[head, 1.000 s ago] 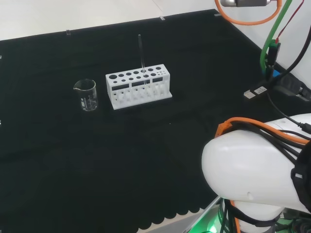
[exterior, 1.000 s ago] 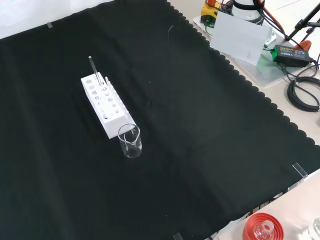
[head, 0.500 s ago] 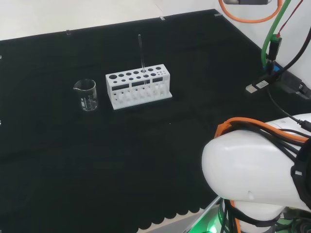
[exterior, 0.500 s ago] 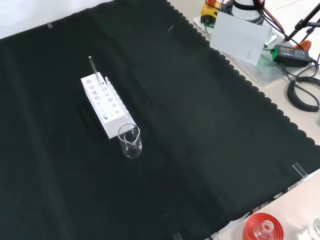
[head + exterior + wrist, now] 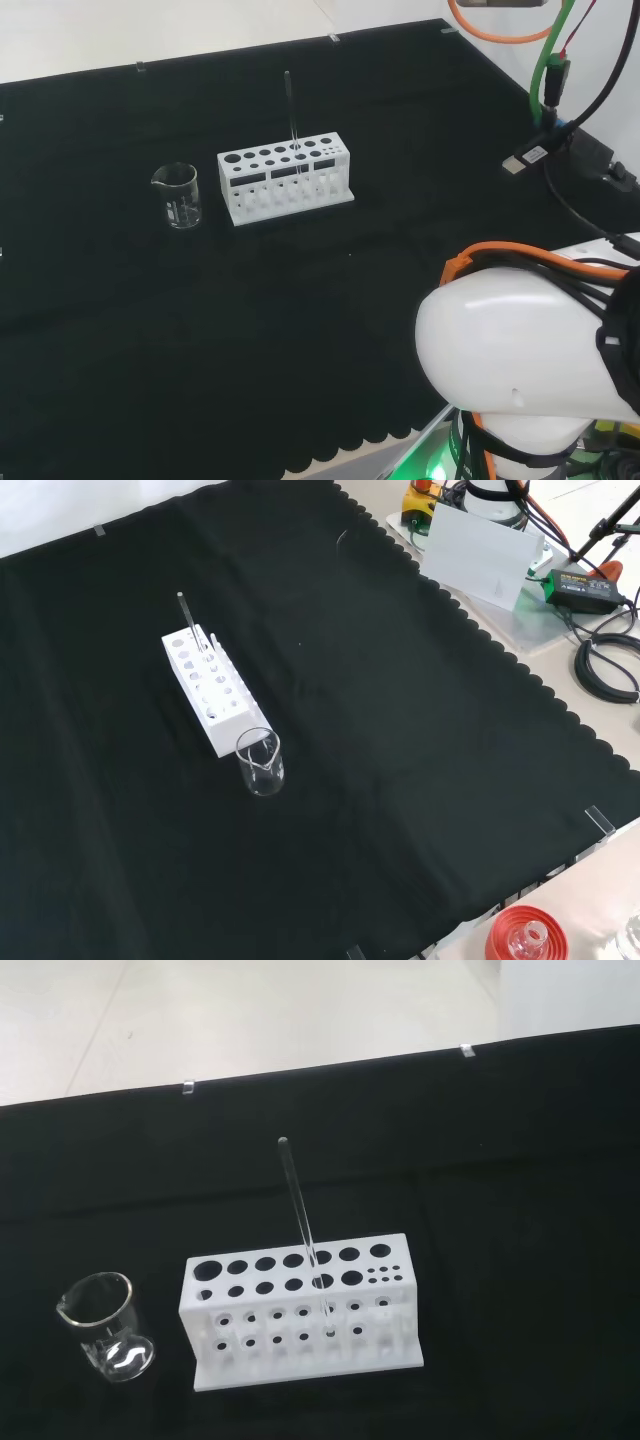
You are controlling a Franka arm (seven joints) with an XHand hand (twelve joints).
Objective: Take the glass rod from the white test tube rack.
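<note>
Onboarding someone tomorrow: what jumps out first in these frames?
The white test tube rack in the middle of the black cloth, with the glass rod standing tall and slightly tilted in one of its holes. A small clear beaker stands apart just left of the rack in the head view. The arm's big white link looms at that view's lower right.

White arm link (image 5: 520, 350) low at head view's right, above bench edge
</note>
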